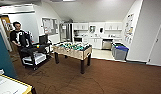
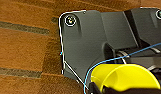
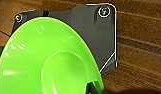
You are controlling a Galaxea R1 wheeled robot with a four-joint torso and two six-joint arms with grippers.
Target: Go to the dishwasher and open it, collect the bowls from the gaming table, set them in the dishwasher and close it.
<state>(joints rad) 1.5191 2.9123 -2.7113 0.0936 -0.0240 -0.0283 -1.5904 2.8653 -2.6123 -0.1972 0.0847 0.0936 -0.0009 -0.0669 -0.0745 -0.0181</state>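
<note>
A small yellow bowl [image 2: 123,76] hangs over the brown carpet, and my left gripper [image 2: 101,88] is shut on its rim. A wide lime-green bowl [image 3: 46,57] is also held off the carpet, with my right gripper [image 3: 92,88] shut on its edge. In the head view a corner of the gaming table [image 1: 23,86], white-topped with a yellow rim, sits close at the lower left. The dishwasher [image 1: 106,44], a steel front under the white counter, is far across the room in the kitchen nook; its door looks shut.
A table-football table [image 1: 72,50] stands mid-room between me and the kitchen. A person [image 1: 19,37] stands at the left beside a black cart [image 1: 36,56]. Blue bins [image 1: 120,51] stand right of the dishwasher. Open carpet lies to the right of the football table.
</note>
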